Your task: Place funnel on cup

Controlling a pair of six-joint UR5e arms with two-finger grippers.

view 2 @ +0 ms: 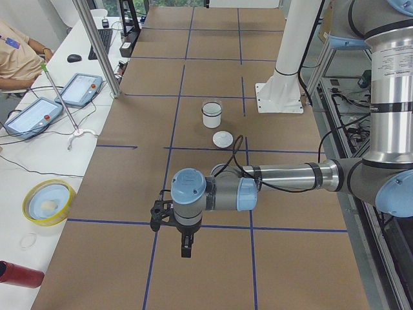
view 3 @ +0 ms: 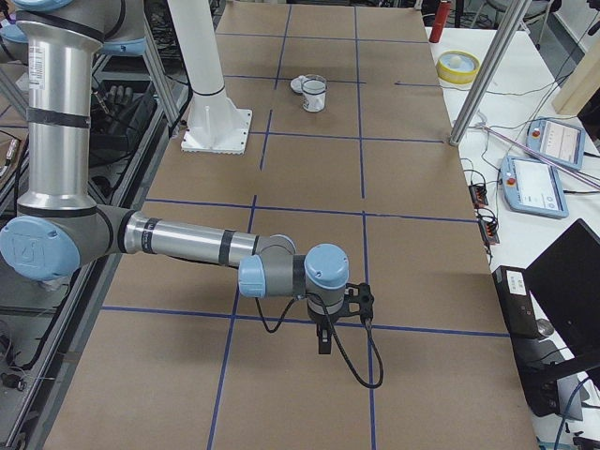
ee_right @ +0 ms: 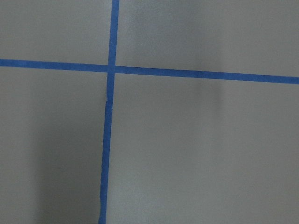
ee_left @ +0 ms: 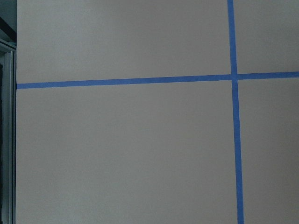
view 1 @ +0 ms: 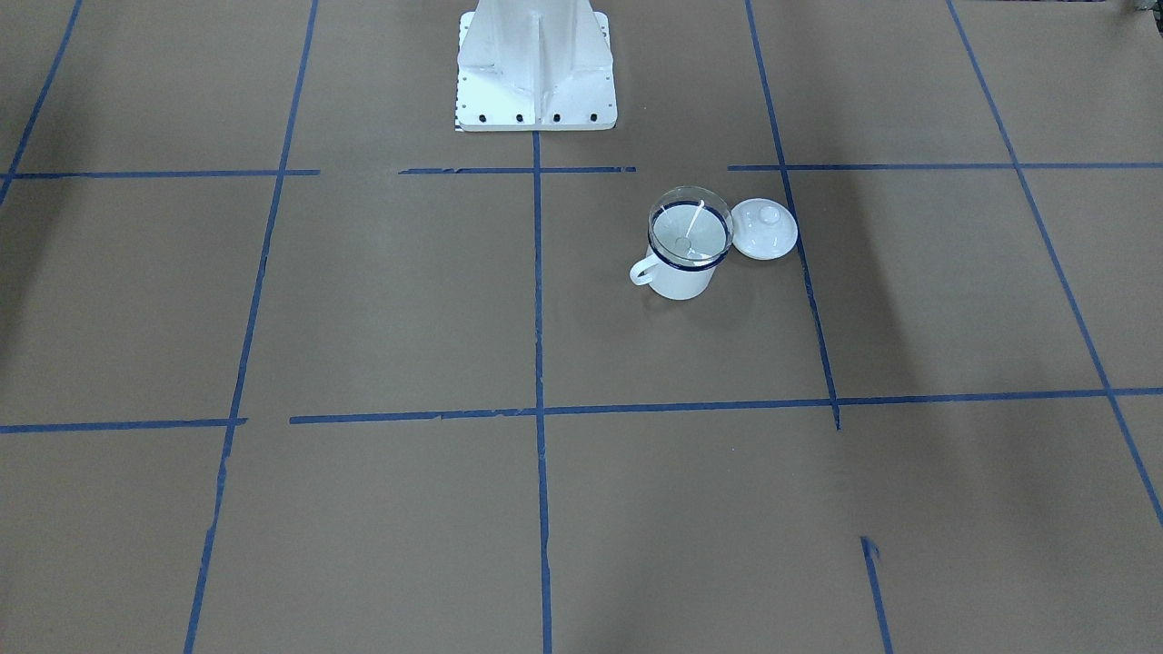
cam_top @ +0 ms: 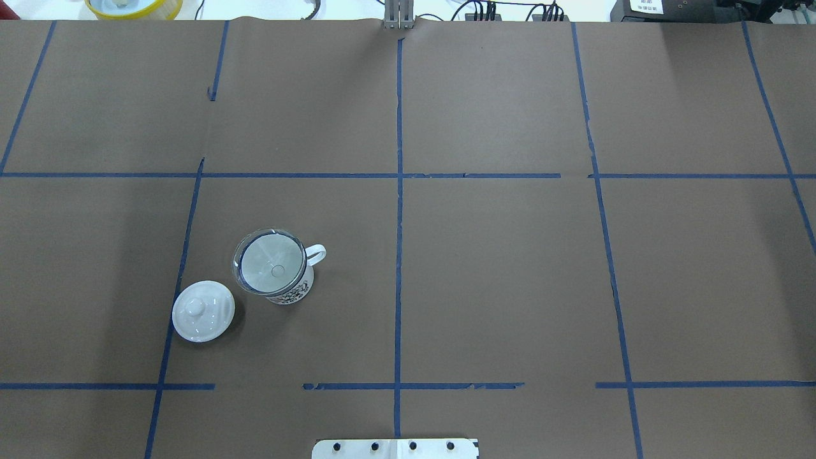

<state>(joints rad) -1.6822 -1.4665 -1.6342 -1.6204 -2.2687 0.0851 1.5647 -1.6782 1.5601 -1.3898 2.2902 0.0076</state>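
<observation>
The clear funnel (view 1: 690, 213) sits in the mouth of the white mug with a dark blue rim, the cup (view 1: 680, 280), its stem pointing down inside. The overhead view shows the funnel (cam_top: 271, 260) on the cup (cam_top: 295, 292), with the handle to the right. Both stand on the robot's left half of the table. My left gripper (view 2: 186, 248) hangs far from the cup over the table's left end. My right gripper (view 3: 324, 342) hangs over the right end. Both show only in the side views, so I cannot tell if they are open or shut.
A round white lid with a knob (cam_top: 203, 311) lies beside the cup. The white robot pedestal (view 1: 536, 68) stands at the table's middle edge. A yellow bowl (view 2: 48, 201), a red bottle (view 2: 19, 274) and teach pendants (view 2: 32, 116) lie on the side bench.
</observation>
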